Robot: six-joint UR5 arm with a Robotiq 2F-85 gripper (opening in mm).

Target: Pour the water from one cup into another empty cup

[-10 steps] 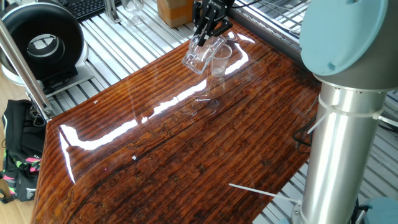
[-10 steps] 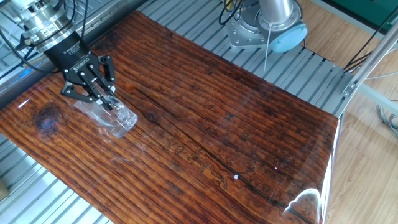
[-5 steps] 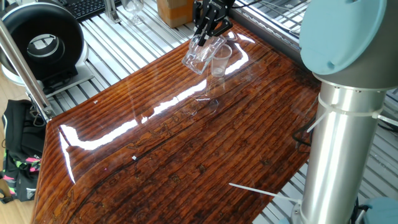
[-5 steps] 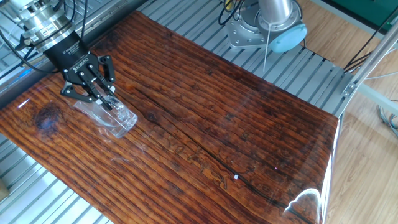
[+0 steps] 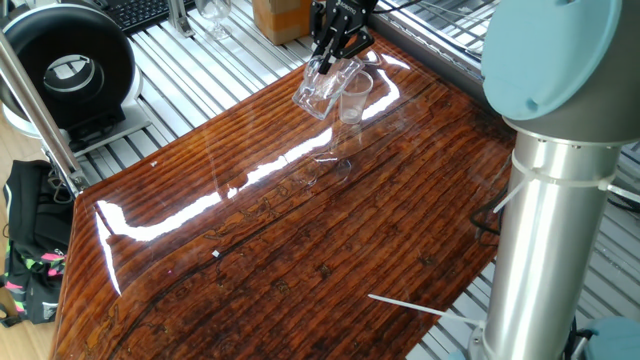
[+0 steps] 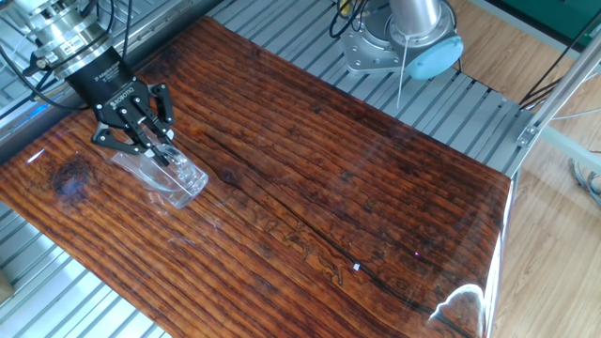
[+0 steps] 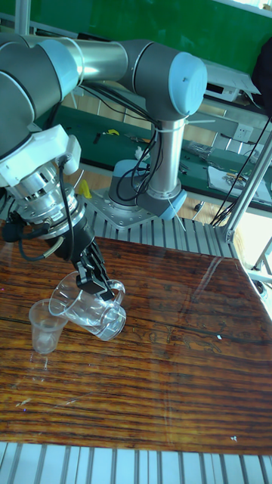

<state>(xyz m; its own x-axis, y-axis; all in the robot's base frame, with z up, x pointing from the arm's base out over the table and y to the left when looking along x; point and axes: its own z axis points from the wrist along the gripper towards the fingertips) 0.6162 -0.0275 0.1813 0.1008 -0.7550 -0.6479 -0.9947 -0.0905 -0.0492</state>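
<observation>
In the tall fixed view, reading from the left, the small cup (image 7: 45, 325) stands upright on the table (image 7: 174, 378), near its left edge. Just to its right, at about three o'clock, the mug (image 7: 91, 308) hangs tipped above the wood, its long axis lying diagonally with the mouth toward ten o'clock and its lip right over the small cup's rim. The thick base points toward four o'clock. The gripper (image 7: 92, 281) is clamped on the mug from twelve o'clock, fingers closed on its upper side. I cannot make out the water in either vessel. The pour likely turns on that lip staying over the small cup's opening as the tilt steepens.
</observation>
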